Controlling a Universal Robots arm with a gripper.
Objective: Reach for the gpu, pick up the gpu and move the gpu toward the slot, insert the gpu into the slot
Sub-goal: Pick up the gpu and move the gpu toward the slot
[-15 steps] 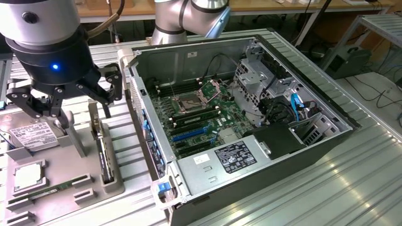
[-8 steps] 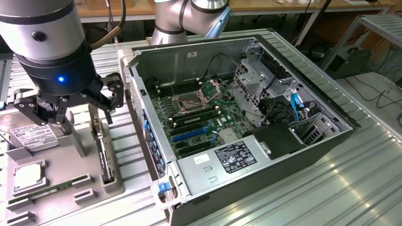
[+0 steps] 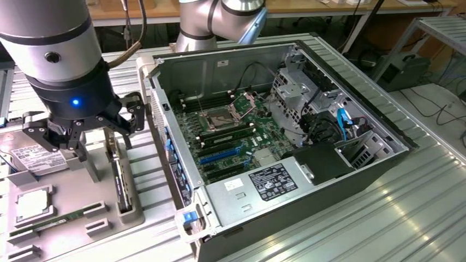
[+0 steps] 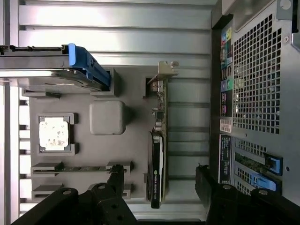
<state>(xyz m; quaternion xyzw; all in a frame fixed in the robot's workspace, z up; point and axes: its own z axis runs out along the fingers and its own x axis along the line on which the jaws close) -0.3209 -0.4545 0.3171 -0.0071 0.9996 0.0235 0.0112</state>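
Gripper (image 3: 82,135) hides gpu (image 3: 121,185) far end; hard drive (image 3: 30,158) cut by exterior view's left edge

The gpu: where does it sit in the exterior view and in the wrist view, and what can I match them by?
Exterior view: the gpu stands on edge in the grey tray, toward the exterior view's left, beside the computer case.
Wrist view: the gpu stands on edge in the grey tray, between the square chip and the computer case.
Shared landmark: the square chip, lying in the tray.
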